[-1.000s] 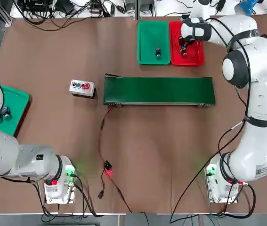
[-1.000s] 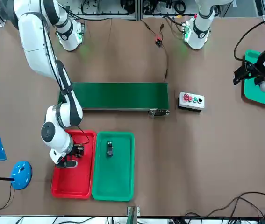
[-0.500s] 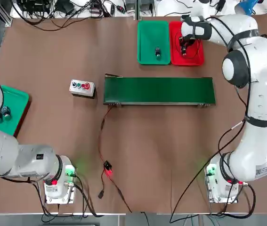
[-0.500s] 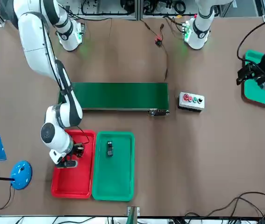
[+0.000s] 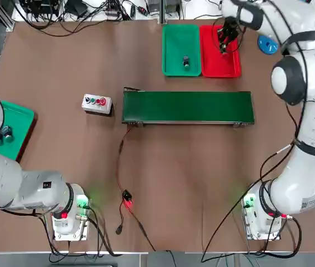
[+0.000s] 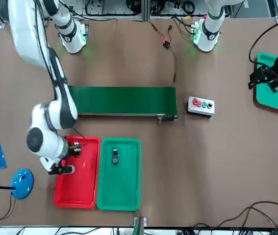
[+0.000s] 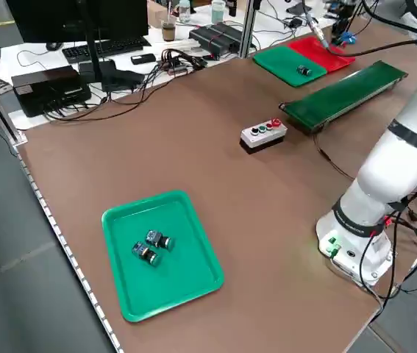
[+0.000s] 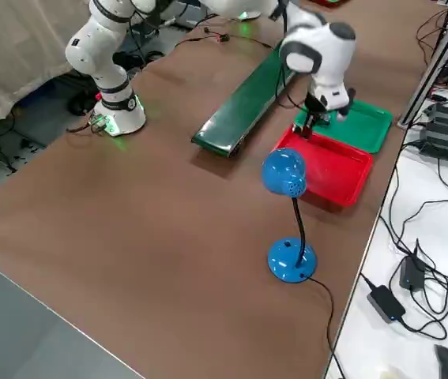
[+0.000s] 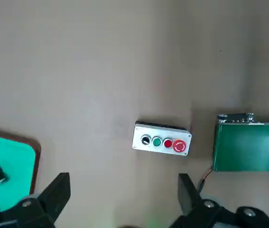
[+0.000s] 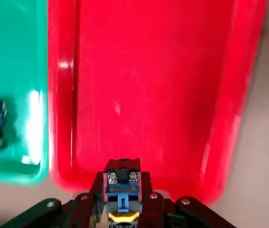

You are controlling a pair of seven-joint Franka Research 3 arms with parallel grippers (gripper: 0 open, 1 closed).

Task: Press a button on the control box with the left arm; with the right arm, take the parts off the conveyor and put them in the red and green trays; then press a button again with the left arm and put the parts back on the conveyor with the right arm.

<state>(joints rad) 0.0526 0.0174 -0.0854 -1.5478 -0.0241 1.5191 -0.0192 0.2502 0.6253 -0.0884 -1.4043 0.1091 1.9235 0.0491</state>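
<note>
Over red tray [image 10: 158, 95], red-topped part [image 10: 121, 187]

Counts, overhead view:
- Robot arms: two.
- Green trays: two, one [image 5: 181, 49] at 12 o'clock, one [image 5: 18, 129] at 9 o'clock.
- Red tray [image 5: 219, 61]: one.
- Conveyor [image 5: 188, 107]: one.
- Control box [image 5: 96, 103]: one, four buttons.
- Small parts: four; one [image 5: 186, 62] in far green tray, two [image 7: 150, 245] in near green tray, one [image 10: 121, 189] in right gripper [image 10: 122, 209].
- Blue desk lamp [image 8: 287, 225]: one.

A small red-and-blue part [image 10: 121, 192] hangs above the red tray [image 5: 213, 65]; another lies in the green tray [image 5: 174, 61].
</note>
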